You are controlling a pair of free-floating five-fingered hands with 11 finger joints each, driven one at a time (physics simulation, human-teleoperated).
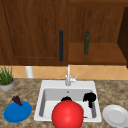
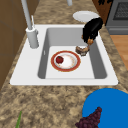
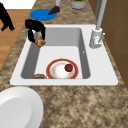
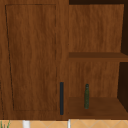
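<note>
No legible text, label, brand, number or sign found on any surface inspected. The green bottle on the shelf right of the cabinet door handle carries no readable label. The plates, the tap and the cabinet fronts around that handle are likewise unmarked.

A plate carrying a small fruit lies on the floor of the sink, with the faucet behind the basin. On the desk, a dish lies left of the sink and another plate right of it. A bottle stands on the shelf above.
</note>
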